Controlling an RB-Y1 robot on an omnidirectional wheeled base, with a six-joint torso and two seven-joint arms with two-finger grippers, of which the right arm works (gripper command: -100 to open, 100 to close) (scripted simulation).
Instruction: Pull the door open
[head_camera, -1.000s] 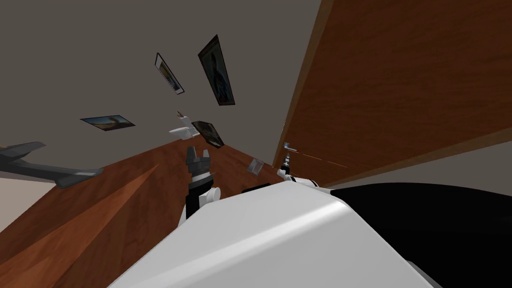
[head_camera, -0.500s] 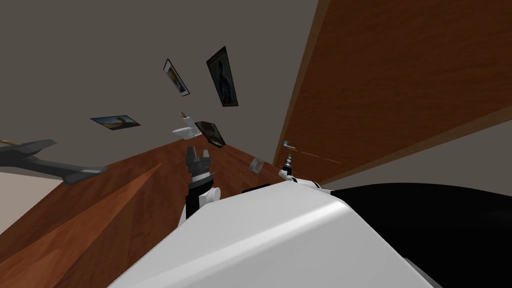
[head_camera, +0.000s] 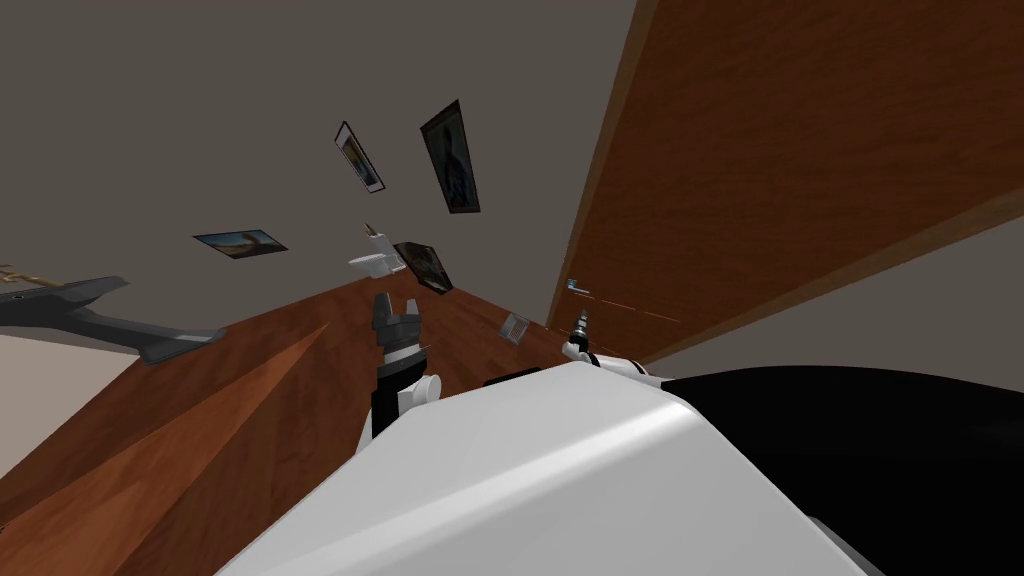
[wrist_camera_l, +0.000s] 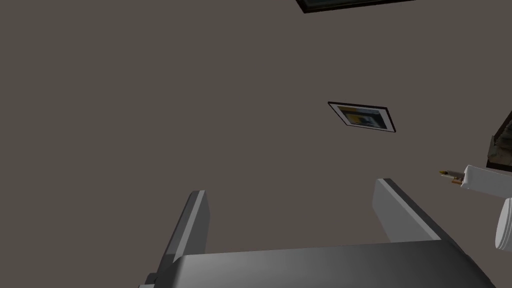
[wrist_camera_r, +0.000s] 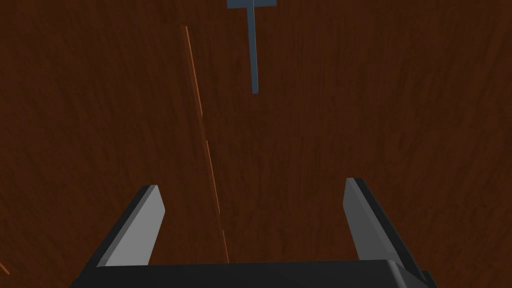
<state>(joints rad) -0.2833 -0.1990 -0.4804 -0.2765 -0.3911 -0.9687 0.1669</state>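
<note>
A brown wooden door (head_camera: 800, 170) rises at the right of the head view. Its small blue-grey lever handle (head_camera: 576, 287) sits near the door's edge. My right gripper (head_camera: 579, 322) hangs just below the handle, a short way off it. In the right wrist view the gripper (wrist_camera_r: 252, 220) is open, facing the door's wood (wrist_camera_r: 350, 125), and the handle (wrist_camera_r: 252, 45) lies well beyond the fingertips with nothing between the fingers. My left gripper (head_camera: 396, 310) is raised in front of my chest, open and empty (wrist_camera_l: 295, 210).
A brown wooden floor (head_camera: 200, 420) stretches left. The grey wall carries several framed pictures (head_camera: 450, 158). A white toilet (head_camera: 372, 262) stands at the wall's foot. A grey fixture (head_camera: 100, 320) juts in at the left. A black area (head_camera: 880, 440) lies at the lower right.
The whole head picture has drifted slightly right and down, so my head or base has moved. The right gripper sits a little further below and right of the handle. The left arm kept still.
</note>
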